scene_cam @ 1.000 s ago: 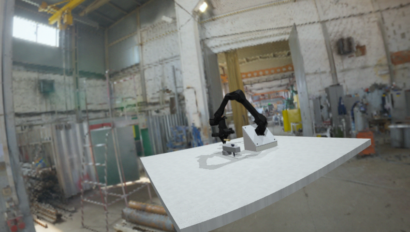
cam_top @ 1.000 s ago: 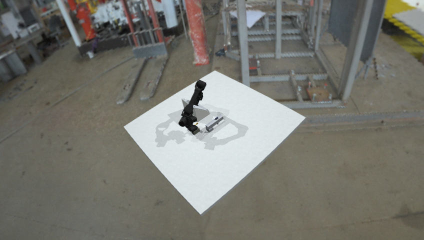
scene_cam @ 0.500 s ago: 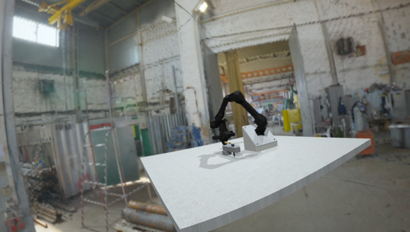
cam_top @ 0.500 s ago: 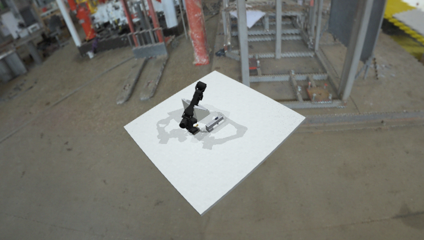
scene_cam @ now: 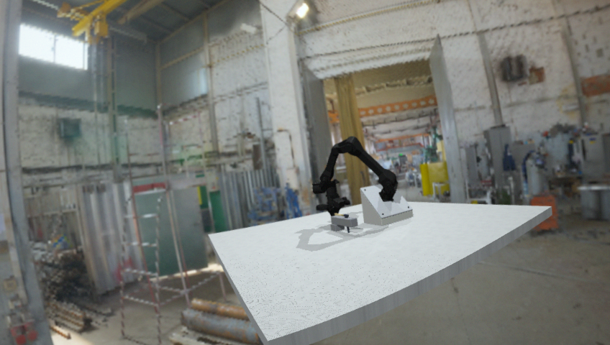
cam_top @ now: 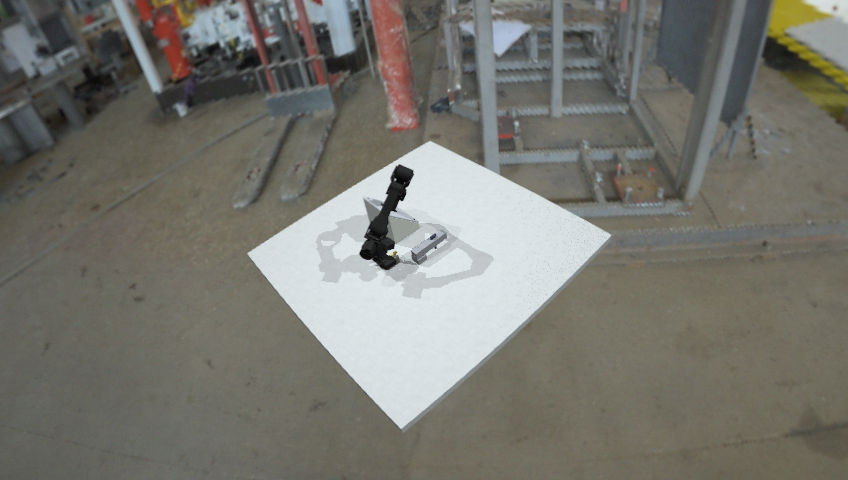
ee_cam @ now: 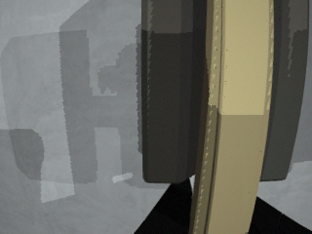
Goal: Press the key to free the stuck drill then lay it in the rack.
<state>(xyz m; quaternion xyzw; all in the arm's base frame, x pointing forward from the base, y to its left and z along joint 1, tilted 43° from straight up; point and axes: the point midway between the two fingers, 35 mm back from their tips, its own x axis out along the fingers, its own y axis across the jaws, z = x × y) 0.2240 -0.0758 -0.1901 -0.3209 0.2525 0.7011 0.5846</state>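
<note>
My gripper (cam_top: 392,256) (scene_cam: 338,212) (ee_cam: 199,185) is low over the near end of the grey block (cam_top: 426,248) (scene_cam: 345,221) on the white table (cam_top: 416,344) (scene_cam: 363,273). The fingers are shut on a narrow tan bar (ee_cam: 241,156), which runs down the middle of the wrist view. The dark block (ee_cam: 172,111) shows on both sides of the bar. I cannot tell whether the bar is the drill. A small dark bluish part (cam_top: 434,237) lies on top of the block. The pale wedge-shaped rack (cam_top: 406,227) (scene_cam: 385,211) stands just behind the arm.
The arm's black base stands at the rack. The table's edges drop to a workshop floor on all sides. Arm shadows fall around the block.
</note>
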